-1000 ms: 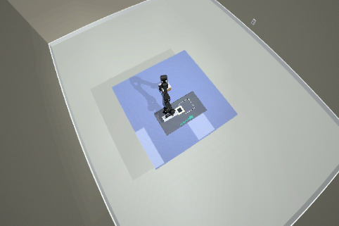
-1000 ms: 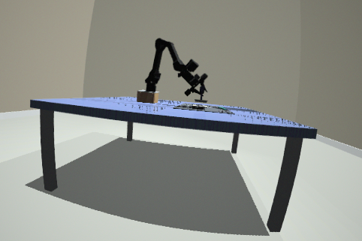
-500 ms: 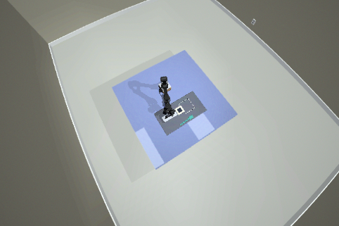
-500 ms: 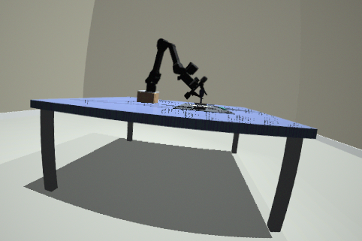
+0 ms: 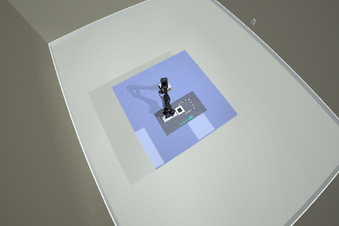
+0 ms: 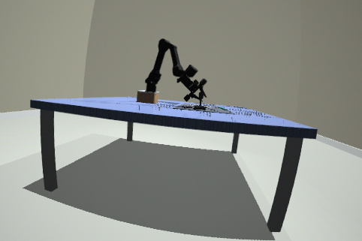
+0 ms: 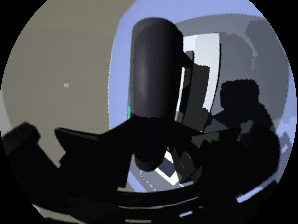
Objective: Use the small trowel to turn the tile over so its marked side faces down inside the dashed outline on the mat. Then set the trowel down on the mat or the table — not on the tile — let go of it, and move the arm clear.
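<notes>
Pincer [image 5: 168,113] clamped on the trowel handle [image 7: 154,83], low over the grey mat [image 5: 197,106] on the blue worktop [image 5: 211,87]. Tile [image 5: 180,110], dark mark up, lies flat on the mat just beside the pincer at its 3 o'clock in the top view, short of the dashed outline [image 5: 190,104].

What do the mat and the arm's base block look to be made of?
Mat: flat dark grey sheet with printed dashed outline, matte, maybe rubber or vinyl. Base block: tan-brown with no shine, looks like wood or cardboard; too small to tell which.
</notes>
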